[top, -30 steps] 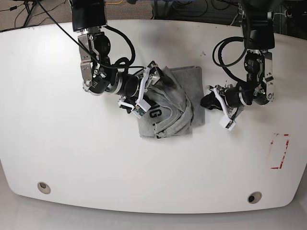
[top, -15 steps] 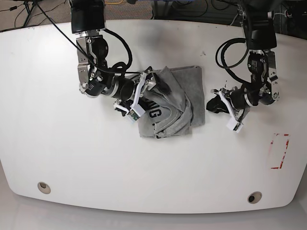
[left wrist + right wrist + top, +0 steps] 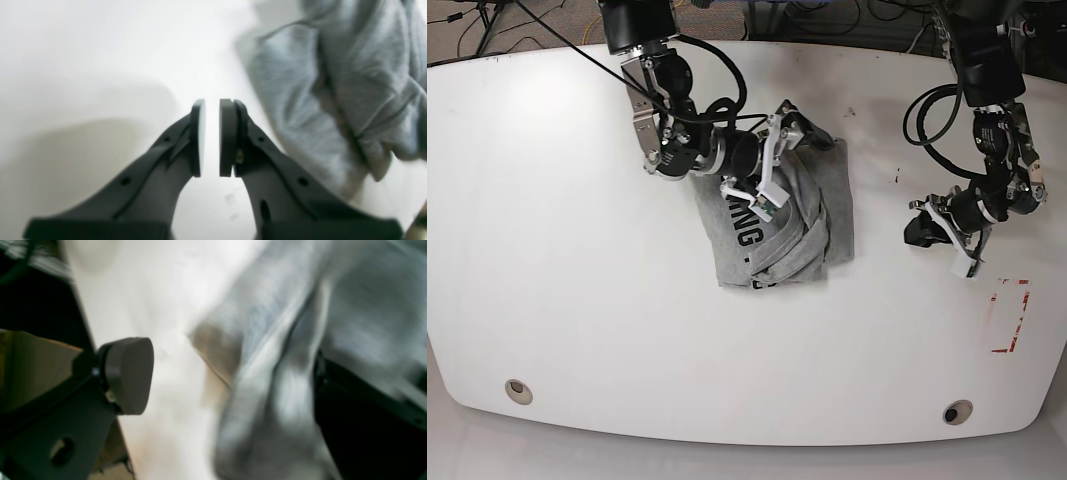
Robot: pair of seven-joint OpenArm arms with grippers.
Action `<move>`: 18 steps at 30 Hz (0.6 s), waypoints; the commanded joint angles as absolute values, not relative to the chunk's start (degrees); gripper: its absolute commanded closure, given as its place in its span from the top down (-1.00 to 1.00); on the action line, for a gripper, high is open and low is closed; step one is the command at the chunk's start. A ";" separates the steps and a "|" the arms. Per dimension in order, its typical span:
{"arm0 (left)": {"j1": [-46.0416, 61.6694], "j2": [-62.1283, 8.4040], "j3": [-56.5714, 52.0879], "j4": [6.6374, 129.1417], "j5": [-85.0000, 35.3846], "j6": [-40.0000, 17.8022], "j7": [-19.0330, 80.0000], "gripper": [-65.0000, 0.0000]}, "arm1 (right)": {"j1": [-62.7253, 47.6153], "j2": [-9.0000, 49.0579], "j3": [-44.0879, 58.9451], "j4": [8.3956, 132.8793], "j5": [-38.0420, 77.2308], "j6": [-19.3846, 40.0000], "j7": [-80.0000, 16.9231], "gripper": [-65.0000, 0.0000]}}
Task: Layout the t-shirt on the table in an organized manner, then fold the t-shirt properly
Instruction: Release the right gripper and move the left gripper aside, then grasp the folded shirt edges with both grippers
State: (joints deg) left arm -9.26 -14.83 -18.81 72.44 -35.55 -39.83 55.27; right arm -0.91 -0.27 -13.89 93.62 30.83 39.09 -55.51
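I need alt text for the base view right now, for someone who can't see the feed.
A bunched grey t-shirt lies mid-table on the white table, black lettering partly showing. The right tool, on the image's left, reaches over the shirt's top edge with jaws wide; the left tool, nearly shut and empty, sits apart on the right, near a red rectangle mark.

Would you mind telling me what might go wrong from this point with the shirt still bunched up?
1. The right gripper is spread wide with grey fabric across one finger; it may catch several layers of the t-shirt and drag the whole bundle.
2. The left gripper, nearly closed and empty, sits off the cloth, so nothing pins the shirt to the table.
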 commanded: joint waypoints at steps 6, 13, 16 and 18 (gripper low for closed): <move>-10.51 -17.71 -22.90 73.63 -36.79 -40.00 54.29 -0.81 | 1.89 -4.62 -16.48 95.87 32.48 39.69 -53.93 0.68; -10.42 -20.53 -23.96 73.63 -36.79 -40.00 54.29 -0.81 | 4.88 -6.11 -17.98 96.66 32.40 39.69 -54.02 0.68; -10.33 -21.14 -23.96 73.63 -36.79 -40.00 54.29 -0.81 | 5.67 -5.05 -16.13 97.45 32.04 39.69 -54.02 0.68; -10.24 -21.67 -23.96 73.63 -36.79 -40.00 54.29 -0.81 | 6.11 -3.91 -14.02 97.54 32.04 39.69 -54.02 0.68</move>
